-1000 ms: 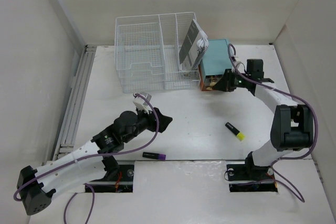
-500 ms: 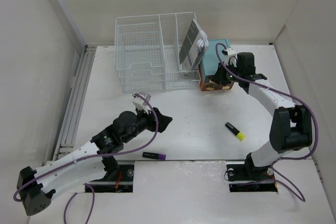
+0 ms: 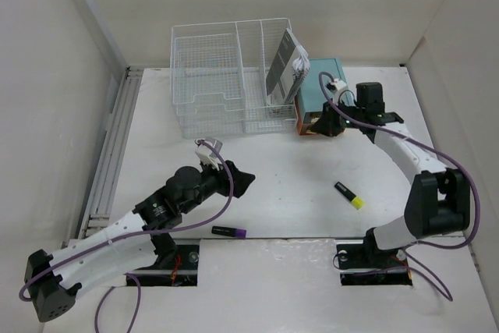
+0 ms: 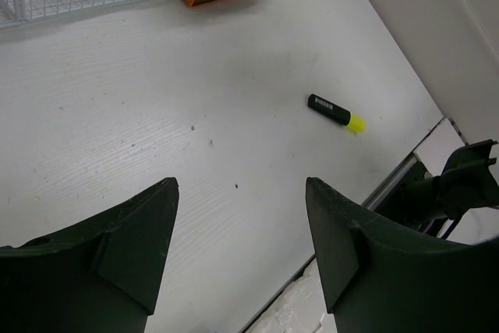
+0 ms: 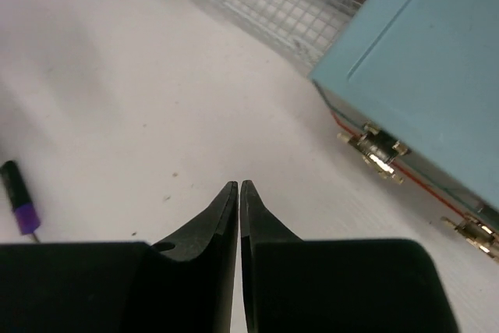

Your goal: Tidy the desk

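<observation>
Centre: the bare desk [image 3: 281,169] gives a wide passage between both arms.
Upper left: the wire-mesh organizer [image 3: 222,83] blocks the back, and a booklet [image 3: 284,68] leans out of its right bin.
Upper right: the teal drawer box [image 3: 321,87] sits just beside the organizer. The right gripper [image 3: 318,125], its fingers pressed together, is in front of the box.
Right of centre: a highlighter [image 3: 348,195] lies with room all round.
Lower centre: a marker [image 3: 229,231] lies at the near edge.
Left edge: the rail [image 3: 109,154] and the wall [image 3: 47,115] bound it.
Left gripper [image 4: 242,193]: its fingers are spread over bare surface.

Robot lab cell: white panel walls [image 3: 47,76] boxing desk [image 3: 273,185], ribbed metal rail [image 3: 109,154] along edge.
</observation>
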`<control>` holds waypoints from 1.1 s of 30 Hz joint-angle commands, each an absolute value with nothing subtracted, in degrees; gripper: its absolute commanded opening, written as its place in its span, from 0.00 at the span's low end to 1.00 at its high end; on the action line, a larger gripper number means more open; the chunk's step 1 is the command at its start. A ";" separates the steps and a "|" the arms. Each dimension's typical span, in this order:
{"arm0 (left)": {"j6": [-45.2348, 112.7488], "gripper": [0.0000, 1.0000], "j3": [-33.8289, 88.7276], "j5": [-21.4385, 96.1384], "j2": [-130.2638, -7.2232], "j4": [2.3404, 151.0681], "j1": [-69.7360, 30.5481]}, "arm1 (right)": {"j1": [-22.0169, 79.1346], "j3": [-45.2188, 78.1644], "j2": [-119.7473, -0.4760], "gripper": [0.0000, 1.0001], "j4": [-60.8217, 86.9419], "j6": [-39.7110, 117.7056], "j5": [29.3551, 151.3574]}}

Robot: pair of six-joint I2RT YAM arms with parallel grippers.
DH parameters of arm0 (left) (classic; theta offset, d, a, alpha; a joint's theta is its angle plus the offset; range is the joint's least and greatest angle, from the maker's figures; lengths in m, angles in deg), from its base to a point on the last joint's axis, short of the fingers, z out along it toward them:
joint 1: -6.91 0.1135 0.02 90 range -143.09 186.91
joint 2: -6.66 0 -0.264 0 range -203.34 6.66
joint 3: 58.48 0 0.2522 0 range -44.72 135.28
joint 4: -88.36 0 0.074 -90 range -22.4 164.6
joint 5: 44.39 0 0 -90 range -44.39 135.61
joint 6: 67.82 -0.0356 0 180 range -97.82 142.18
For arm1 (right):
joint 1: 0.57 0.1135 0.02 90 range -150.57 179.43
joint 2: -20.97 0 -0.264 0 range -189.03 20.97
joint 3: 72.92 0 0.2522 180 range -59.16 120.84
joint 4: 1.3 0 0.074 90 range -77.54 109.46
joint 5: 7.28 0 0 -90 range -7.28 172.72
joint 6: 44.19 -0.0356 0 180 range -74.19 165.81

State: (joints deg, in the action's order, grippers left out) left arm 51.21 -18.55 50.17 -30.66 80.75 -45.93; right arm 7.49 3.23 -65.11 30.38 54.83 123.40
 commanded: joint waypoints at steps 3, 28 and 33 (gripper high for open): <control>51.53 0.63 -19.06 50.01 -29.81 82.86 -46.18 | -1.34 -1.83 -59.80 0.14 29.36 48.23 136.75; 50.48 0.63 -17.91 49.48 -31.48 84.00 -46.18 | -14.45 -10.73 -81.94 0.57 1.92 21.82 131.23; 50.48 0.63 -17.91 49.48 -32.01 84.53 -46.18 | -14.45 -13.89 -81.17 0.57 -9.56 15.68 129.83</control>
State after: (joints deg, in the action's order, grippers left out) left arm 51.13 -18.76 49.95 -32.17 81.67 -45.93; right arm -14.11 -12.51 -82.56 1.46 20.82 130.99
